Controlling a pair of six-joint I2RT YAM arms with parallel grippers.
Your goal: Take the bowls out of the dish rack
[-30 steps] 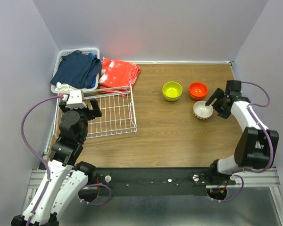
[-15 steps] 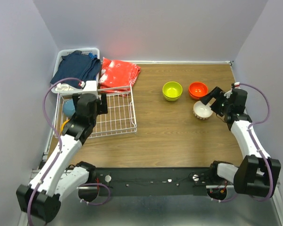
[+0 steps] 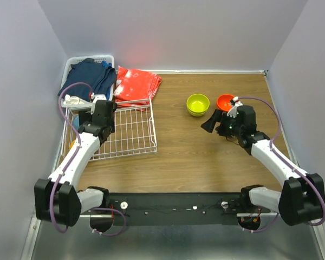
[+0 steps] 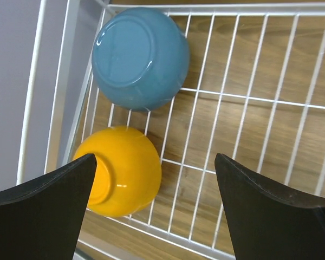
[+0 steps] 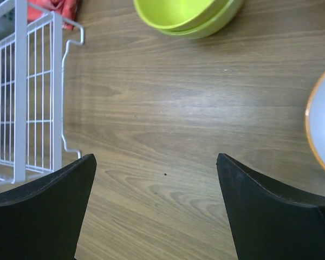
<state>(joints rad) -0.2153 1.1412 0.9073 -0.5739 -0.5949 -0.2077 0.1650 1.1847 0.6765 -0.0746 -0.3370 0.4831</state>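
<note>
Left claw [image 4: 154, 157], right claw [image 5: 155, 157] gape; blue bowl [image 4: 140, 57], yellow bowl [image 4: 122, 170] sit seemingly base-up.

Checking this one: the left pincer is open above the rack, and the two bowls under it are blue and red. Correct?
Not quite. The bowl next to the blue bowl is a yellow-orange bowl, not a red one, as the left wrist view shows. The rest stands: the left pincer is open above the dish rack, with both bowls under it.

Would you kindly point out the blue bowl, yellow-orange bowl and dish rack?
blue bowl [image 4: 138, 57], left wrist view, upturned base.
yellow-orange bowl [image 4: 129, 169], left wrist view, rounded side.
dish rack [image 4: 222, 8], left wrist view, rim wire.
</note>
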